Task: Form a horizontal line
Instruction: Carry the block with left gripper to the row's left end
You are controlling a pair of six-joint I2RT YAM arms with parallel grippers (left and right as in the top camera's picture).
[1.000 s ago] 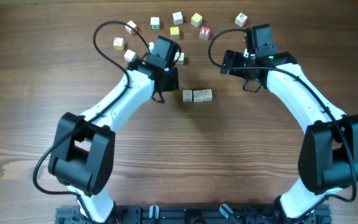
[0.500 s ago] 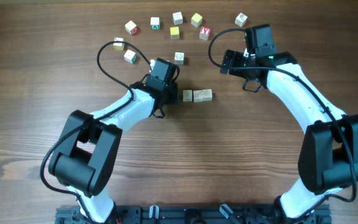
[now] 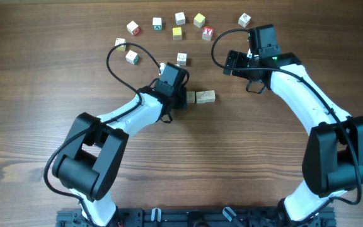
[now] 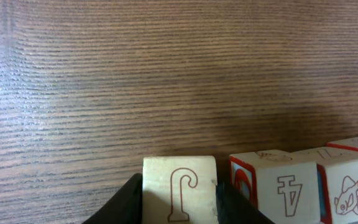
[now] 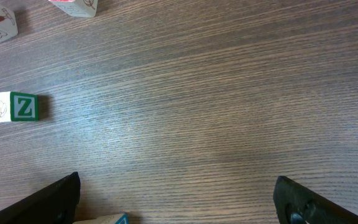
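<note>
At the top of the overhead view, loose letter cubes (image 3: 132,57) lie scattered across the back of the counter (image 3: 55,75), well apart from the work. Next comes the left claw (image 4: 179,200), low over the counter and slightly open around a pale J cube (image 4: 179,180), with a finger (image 4: 132,199) loose beside each side face. The J cube stands upright, just beside the left end of the horizontal line (image 3: 205,96). In the wrist view the finger on the row's side fills the narrow gap between them, so the cube is near the row but not touching it.

The line itself lies at the middle of the counter. It looks like three pale cubes set edge to edge, roughly level across the overhead view. The cube nearest the claw is shaded, so the count is not certain. Farther right, the right claw (image 5: 176,205) hangs spread wide with nothing between its fingers. It is above bare counter near a green Z cube (image 5: 12,107) and takes no part.

On this reading the task is well along: a short row exists, and one more cube has just been let go at its end. What remains is to set that cube flush against the row, then perhaps add another from the loose cubes.
</note>
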